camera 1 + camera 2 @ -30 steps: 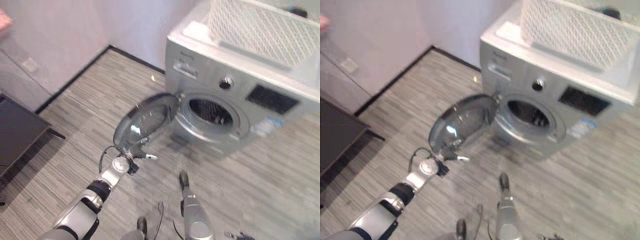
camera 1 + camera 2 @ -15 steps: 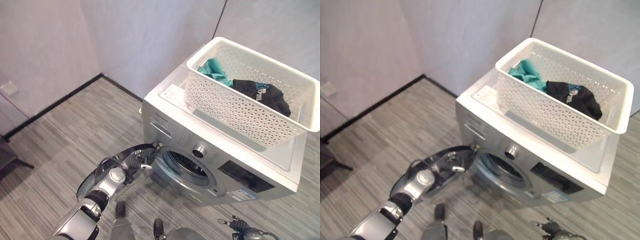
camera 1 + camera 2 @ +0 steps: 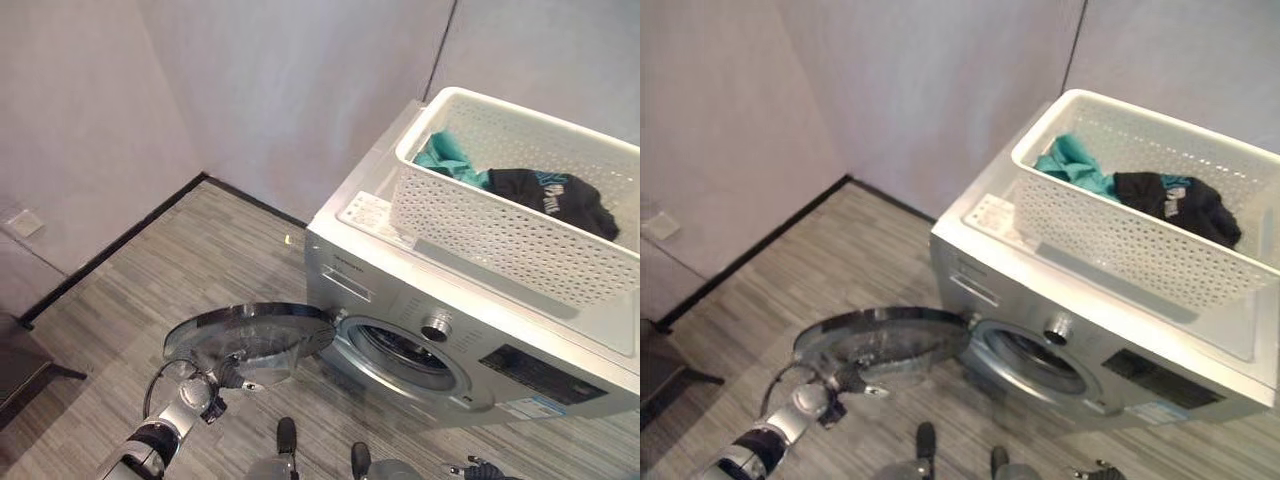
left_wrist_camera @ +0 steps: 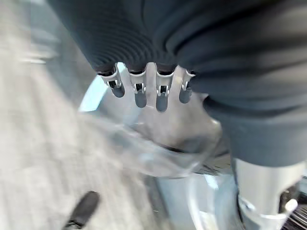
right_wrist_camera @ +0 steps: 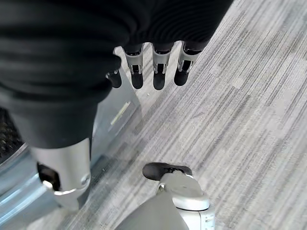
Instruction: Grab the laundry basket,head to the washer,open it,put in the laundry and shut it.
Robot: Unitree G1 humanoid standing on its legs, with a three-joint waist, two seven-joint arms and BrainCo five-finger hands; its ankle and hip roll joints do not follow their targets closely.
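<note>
Head views: white laundry basket (image 3: pixel 520 215) (teal and black clothes inside) atop silver washer (image 3: pixel 400 300), round door (image 3: pixel 250 335) swung open, left hand (image 3: pixel 232 372) at its edge, left wrist view: fingers (image 4: pixel 139 91) relaxed, right wrist view: right hand (image 5: pixel 153 72) loose above floor (image 5: pixel 240 120).

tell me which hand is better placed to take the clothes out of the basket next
Probably the right. The left hand is low at the open washer door, while the right hand hangs open and free; the basket sits to the right.

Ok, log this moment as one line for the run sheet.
stage: washer door open | left hand: open, at door | right hand: open, idle | basket on washer, laundry inside
</note>
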